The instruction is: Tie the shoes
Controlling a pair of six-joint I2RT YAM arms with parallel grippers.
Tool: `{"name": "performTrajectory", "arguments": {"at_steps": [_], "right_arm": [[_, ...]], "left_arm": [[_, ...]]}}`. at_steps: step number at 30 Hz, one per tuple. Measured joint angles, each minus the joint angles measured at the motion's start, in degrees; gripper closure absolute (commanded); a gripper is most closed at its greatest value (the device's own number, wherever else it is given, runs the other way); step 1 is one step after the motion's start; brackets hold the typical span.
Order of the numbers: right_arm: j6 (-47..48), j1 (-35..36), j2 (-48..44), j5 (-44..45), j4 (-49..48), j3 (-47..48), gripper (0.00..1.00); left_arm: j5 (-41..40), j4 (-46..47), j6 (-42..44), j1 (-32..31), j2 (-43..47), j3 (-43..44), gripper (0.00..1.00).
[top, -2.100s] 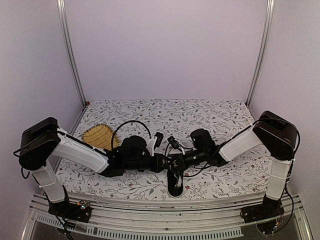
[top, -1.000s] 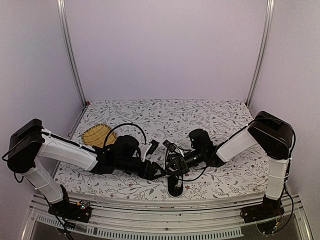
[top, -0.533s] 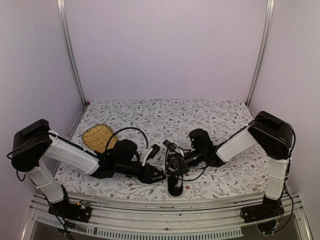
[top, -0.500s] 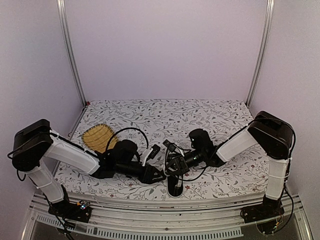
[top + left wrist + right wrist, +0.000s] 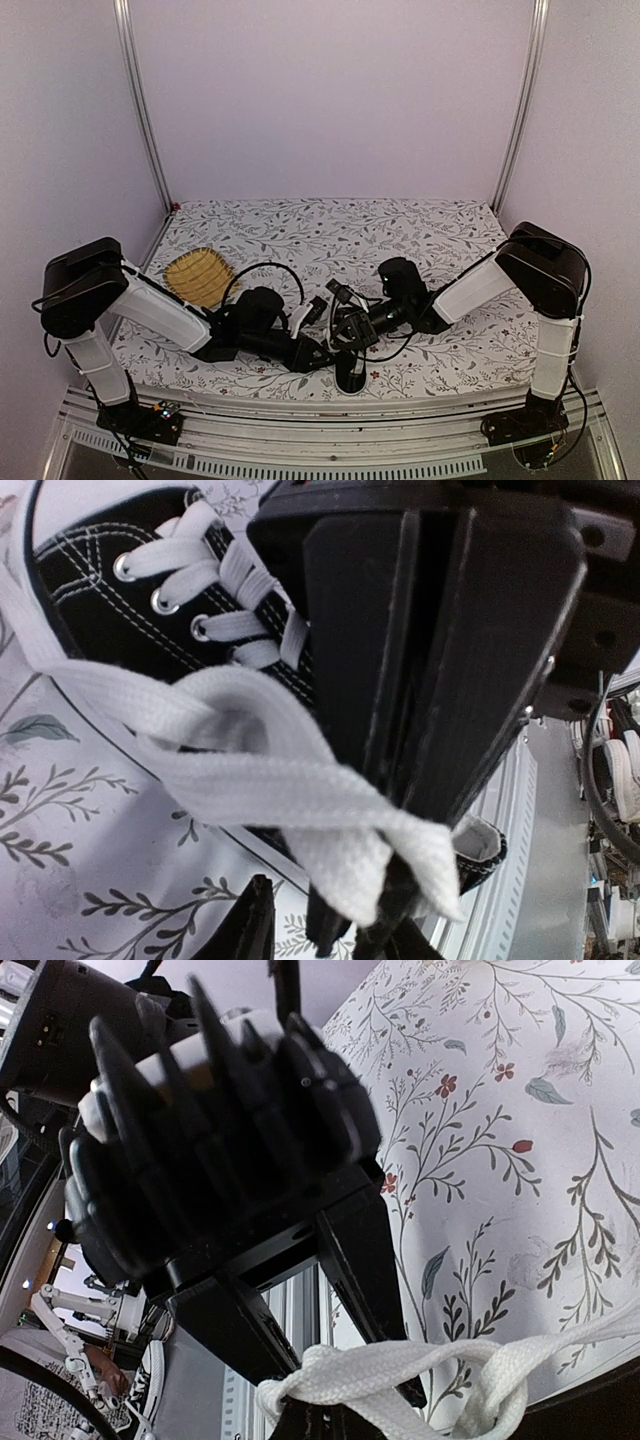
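Observation:
The black shoe (image 5: 349, 372) with white laces (image 5: 250, 770) lies near the table's front edge, heel toward the front; its eyelets (image 5: 160, 602) show in the left wrist view. My right gripper (image 5: 343, 332) hovers just above it, shut on a bunched lace loop (image 5: 390, 1365); its dark fingers (image 5: 440, 680) fill the left wrist view. My left gripper (image 5: 312, 353) comes in low from the left. Its two fingers (image 5: 365, 1260) stand a little apart, and the loop crosses their tips. In its own view my left gripper (image 5: 290, 935) shows only as dark tips.
A yellow woven mat (image 5: 197, 275) lies on the left of the floral table cover (image 5: 440, 230). The metal front rail (image 5: 330, 455) runs just below the shoe. Cables (image 5: 262, 272) arch over both forearms.
My left gripper has slid right and down toward the shoe and the held loop, and its jaws have opened a little. My right gripper has kept its hold and hardly moved.

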State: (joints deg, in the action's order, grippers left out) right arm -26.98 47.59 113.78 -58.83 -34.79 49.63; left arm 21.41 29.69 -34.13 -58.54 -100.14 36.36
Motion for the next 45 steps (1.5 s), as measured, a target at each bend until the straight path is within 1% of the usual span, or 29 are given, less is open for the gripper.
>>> {"name": "performTrajectory", "arguments": {"at_steps": [2, 5, 8, 12, 15, 16, 17, 21, 27, 34, 38, 42, 45], "right_arm": [[0.0, 0.0, 0.0, 0.0, 0.0, 0.0, 0.98], [0.0, 0.0, 0.0, 0.0, 0.0, 0.0, 0.98], [0.0, -0.1, 0.0, 0.3, 0.0, 0.0, 0.98], [-0.2, -0.5, 0.0, 0.8, -0.4, 0.0, 0.96], [-0.2, -0.5, -0.4, 1.6, -0.3, -0.2, 0.84], [-0.3, -0.7, -0.8, 1.9, -0.2, -0.4, 0.82], [-0.3, -0.8, -1.3, 2.4, 0.1, -0.8, 0.76], [0.4, -1.5, -5.0, 4.7, 2.3, -2.9, 0.64], [4.5, -2.8, -12.6, 9.9, 10.7, -4.3, 0.54], [9.9, -3.1, -17.1, 16.9, 21.5, -4.3, 0.48], [11.5, -3.1, -20.0, 20.5, 26.0, -4.3, 0.47], [11.0, -3.1, -24.2, 24.8, 28.1, -4.3, 0.47], [7.4, -3.1, -27.3, 28.6, 29.2, -4.3, 0.46]], "left_arm": [[0.1, 1.0, -0.2, -0.1, -0.7, 0.2, 0.73], [0.1, 2.0, -0.7, -0.2, -1.4, 0.4, 0.8], [0.3, 3.0, -1.3, -0.4, -1.6, 0.6, 1.0], [-0.7, 5.1, -2.8, -0.7, -1.6, 0.2, 1.0], [-2.8, 6.8, -4.1, -0.7, -0.7, -1.6, 1.0], [-3.5, 6.9, -4.7, -0.7, -0.1, -2.3, 1.0], [-4.3, 6.8, -5.2, -0.6, 0.5, -2.9, 1.0], [-6.1, 5.1, -6.9, -0.5, 2.4, -3.4, 1.0], [-7.4, -1.1, -8.4, -0.4, 5.0, -3.4, 1.0], [-8.7, -10.5, -9.0, -0.3, 8.9, -3.4, 1.0], [-9.3, -16.8, -9.1, -0.3, 12.5, -3.4, 1.0], [-8.5, -22.3, -9.0, -0.3, 15.6, -3.4, 1.0], [-6.8, -24.3, -9.0, -0.3, 18.3, -3.4, 1.0]]}}
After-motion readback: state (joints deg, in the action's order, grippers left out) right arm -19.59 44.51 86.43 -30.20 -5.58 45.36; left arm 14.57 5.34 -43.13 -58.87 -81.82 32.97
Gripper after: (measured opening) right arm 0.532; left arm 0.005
